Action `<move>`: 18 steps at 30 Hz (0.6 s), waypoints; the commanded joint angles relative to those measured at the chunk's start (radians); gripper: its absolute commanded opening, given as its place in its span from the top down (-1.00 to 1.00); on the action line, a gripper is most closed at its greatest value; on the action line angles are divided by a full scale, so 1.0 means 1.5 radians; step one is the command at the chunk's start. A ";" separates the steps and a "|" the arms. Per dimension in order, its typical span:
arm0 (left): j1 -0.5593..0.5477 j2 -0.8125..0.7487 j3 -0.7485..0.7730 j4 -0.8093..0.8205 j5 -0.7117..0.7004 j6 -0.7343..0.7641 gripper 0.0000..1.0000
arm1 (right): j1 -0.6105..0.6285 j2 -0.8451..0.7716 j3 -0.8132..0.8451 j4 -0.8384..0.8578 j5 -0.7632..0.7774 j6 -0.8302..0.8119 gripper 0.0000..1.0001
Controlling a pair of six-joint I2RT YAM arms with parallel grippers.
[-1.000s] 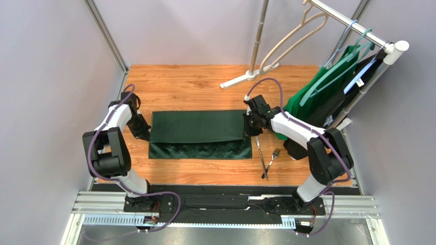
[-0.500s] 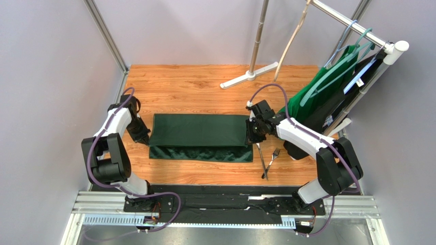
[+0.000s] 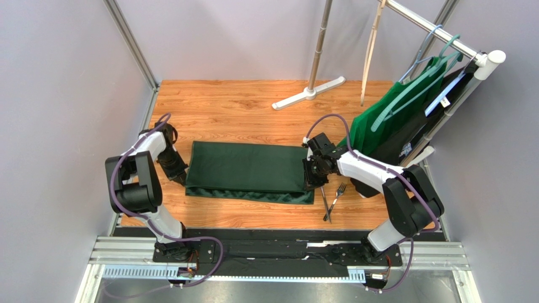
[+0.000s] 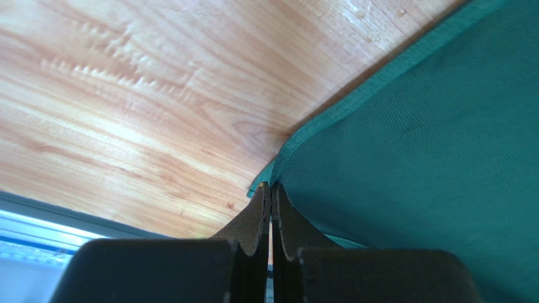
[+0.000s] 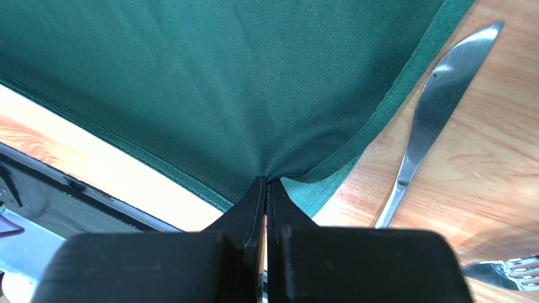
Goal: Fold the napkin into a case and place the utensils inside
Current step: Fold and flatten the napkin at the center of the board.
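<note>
So the left end effector (image 4: 271, 187) and right end effector (image 5: 266, 182) are each pinching a napkin (image 3: 247, 167) corner — fully clamped.

A folded napkin (image 3: 247, 170) is being carried by the wooden tabletop (image 3: 234, 113). A knife (image 3: 325, 201) and fork (image 3: 338, 192) are being borne just beside it, and a white stand foot (image 3: 310, 92) farther back.

Green garment (image 3: 374, 129) on rack (image 3: 411, 14); wooden table (image 3: 221, 107)

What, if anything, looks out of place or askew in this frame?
Nothing stands out. The dark green cloth napkin lies flat, half folded, with the left hand and right hand each shut on a corner. The silver metal knife and fork rest on the wooden table beside its right edge.
</note>
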 commanded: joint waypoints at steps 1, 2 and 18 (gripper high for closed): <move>0.004 0.019 0.008 0.027 -0.005 0.019 1.00 | 0.000 0.010 -0.012 0.021 0.007 0.008 1.00; 0.004 0.024 0.007 0.028 -0.004 0.021 1.00 | 0.000 0.012 -0.015 0.025 0.006 0.009 1.00; 0.003 -0.021 0.002 0.005 -0.019 0.024 0.44 | -0.002 0.013 -0.016 0.009 -0.005 -0.010 0.75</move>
